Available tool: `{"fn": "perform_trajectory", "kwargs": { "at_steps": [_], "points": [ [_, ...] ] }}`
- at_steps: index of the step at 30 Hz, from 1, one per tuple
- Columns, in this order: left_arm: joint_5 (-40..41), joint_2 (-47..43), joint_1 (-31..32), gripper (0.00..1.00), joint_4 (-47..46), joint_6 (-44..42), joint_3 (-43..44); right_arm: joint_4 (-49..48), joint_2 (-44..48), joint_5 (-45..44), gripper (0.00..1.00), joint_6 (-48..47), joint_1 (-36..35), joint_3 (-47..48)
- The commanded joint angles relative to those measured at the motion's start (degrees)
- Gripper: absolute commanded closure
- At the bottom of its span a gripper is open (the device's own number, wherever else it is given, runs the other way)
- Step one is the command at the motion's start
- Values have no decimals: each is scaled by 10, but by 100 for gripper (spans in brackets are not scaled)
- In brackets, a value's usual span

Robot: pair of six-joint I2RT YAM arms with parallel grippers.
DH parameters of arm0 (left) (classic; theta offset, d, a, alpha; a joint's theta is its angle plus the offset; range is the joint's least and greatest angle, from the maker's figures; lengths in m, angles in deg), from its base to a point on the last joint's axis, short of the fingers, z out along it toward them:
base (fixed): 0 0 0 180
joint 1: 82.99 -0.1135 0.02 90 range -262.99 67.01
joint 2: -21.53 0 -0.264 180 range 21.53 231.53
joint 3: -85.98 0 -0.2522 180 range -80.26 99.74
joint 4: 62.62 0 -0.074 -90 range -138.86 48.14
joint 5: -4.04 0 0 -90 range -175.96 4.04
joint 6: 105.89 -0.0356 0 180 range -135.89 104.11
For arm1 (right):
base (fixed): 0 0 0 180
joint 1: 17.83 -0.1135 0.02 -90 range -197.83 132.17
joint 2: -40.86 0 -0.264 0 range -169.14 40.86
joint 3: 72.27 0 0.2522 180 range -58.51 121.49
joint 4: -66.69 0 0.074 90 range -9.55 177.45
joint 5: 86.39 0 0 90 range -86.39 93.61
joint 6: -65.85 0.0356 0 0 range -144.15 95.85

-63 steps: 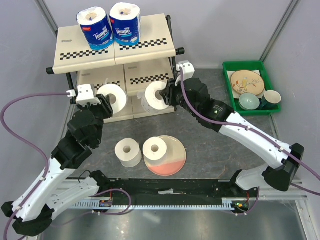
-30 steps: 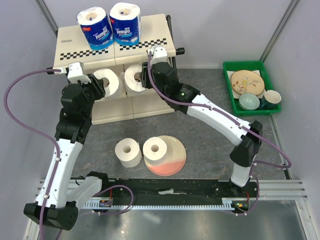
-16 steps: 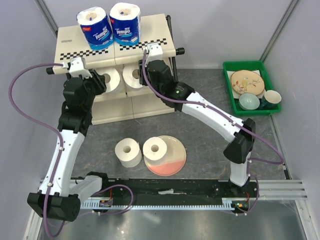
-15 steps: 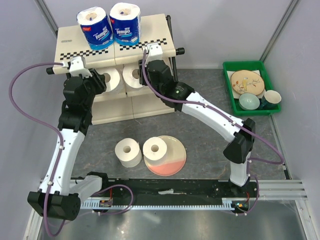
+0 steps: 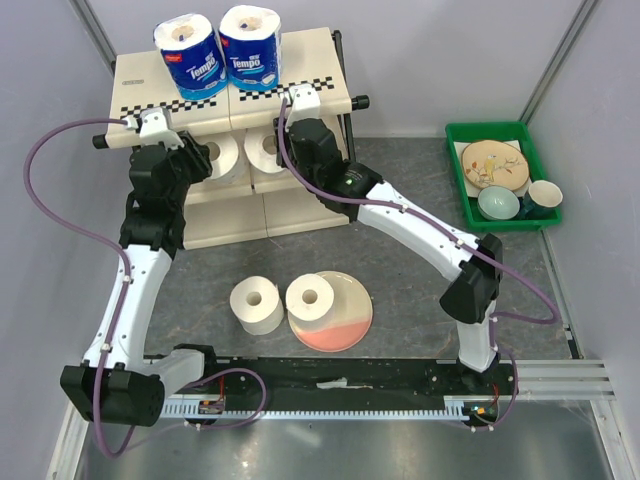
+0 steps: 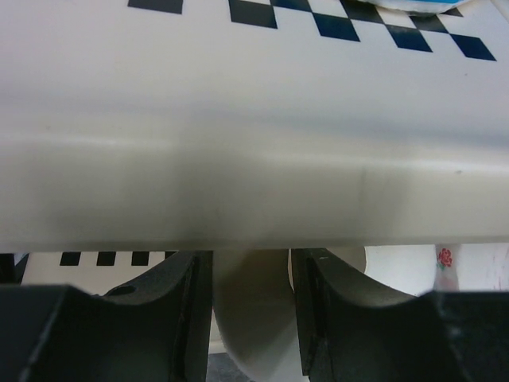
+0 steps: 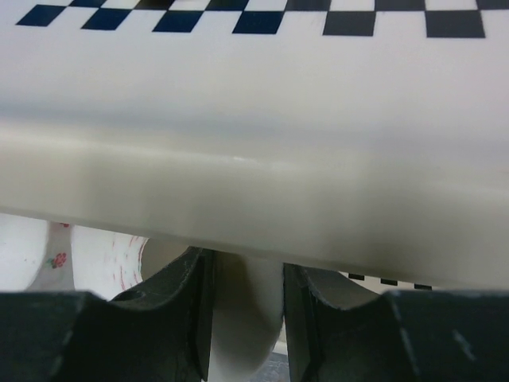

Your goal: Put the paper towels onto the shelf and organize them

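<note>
Shelf (image 5: 300,75): the top panel edge sits just above both sets of jaws and fills both wrist views. Table (image 5: 420,300) lies well below.

Plate (image 5: 350,318): far back from the jaws, toward the bases. The plate roll (image 5: 311,297) is on it, and the table roll (image 5: 256,304) is just beside it.

Wrapped rolls (image 5: 190,55): on the top tier, above the jaws.

Left gripper (image 6: 250,318) is clenched on the paper wall of the left roll (image 5: 222,157). Right gripper (image 7: 242,318) is likewise clamped on the wall of the right roll (image 5: 265,152). Both held rolls are at the mouth of the middle tier, just beside each other; can't tell if they touch.

Risks:
- There's little room under the panel, so a lift or push could knock fingers or wrist against its edge and jolt the shelf, toppling the wrapped rolls.
- The pinch is on soft paper only, so a wall could crush or slip.
- If let go too near the front, a roll could tip out.
- The two held rolls could shove each other.
</note>
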Motion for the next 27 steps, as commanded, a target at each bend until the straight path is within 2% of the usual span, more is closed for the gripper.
{"fn": "perform_trajectory", "kwargs": {
  "at_steps": [1, 8, 13, 20, 23, 26, 27],
  "points": [
    [-25, -3, -3, 70, -59, 24, 26, -42, -5, -10, 70, -6, -2, 34],
    [-34, 9, -3, 70, -59, 27, 29, -46, -12, -9, 69, -5, -2, 39],
    [-34, 13, -3, 69, -58, 25, 30, -45, -12, -12, 65, -8, -2, 33],
    [-51, 20, -3, 52, -58, 29, 18, -49, -11, -4, 60, 0, 0, 24],
    [-54, 22, -3, 49, -61, 32, 18, -51, -11, -1, 58, 4, 2, 21],
    [-54, 22, -3, 44, -63, 31, 20, -55, -10, 3, 52, 4, 3, 21],
    [-54, 21, -3, 42, -64, 31, 20, -56, -9, 4, 47, 4, 3, 21]
  ]
}}
